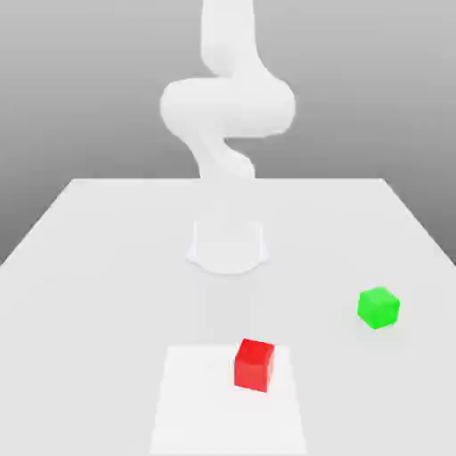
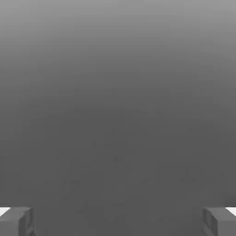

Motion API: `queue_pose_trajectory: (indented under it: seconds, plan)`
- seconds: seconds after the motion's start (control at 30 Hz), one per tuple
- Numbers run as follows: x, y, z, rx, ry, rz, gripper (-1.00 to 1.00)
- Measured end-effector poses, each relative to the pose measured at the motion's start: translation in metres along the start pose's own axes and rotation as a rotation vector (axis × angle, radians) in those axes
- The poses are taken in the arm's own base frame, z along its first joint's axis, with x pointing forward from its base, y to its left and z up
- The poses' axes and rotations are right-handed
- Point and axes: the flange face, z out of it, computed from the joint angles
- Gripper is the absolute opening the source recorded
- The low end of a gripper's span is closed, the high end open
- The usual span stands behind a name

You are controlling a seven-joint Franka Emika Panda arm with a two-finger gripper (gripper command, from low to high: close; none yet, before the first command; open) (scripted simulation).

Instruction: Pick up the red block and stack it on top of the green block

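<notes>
Red block (image 1: 254,365) on square patch (image 1: 228,419), green block (image 1: 378,307) behind, right

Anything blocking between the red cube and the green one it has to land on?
Nothing visible: between the red cube and the green cube the exterior view shows only bare surface, part of it the white patch.

A broad pale tabletop (image 1: 107,294) bears a flat white square (image 1: 205,410), grey background behind.
</notes>
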Motion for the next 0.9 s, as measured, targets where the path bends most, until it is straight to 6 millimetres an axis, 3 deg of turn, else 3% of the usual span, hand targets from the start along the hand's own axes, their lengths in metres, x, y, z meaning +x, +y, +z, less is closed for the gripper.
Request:
queue_pose_trajectory:
  seconds: [0.2, 0.47, 0.67, 0.9]
  plan:
    - [-0.044, 0.012, 0.118, -0.185, -0.058, 0.018, 0.00]
    - [-0.108, 0.074, 0.245, -0.385, -0.182, 0.078, 0.00]
    - [-0.166, 0.132, 0.306, -0.492, -0.301, 0.147, 0.00]
    - [-0.238, 0.187, 0.336, -0.561, -0.451, 0.239, 0.00]
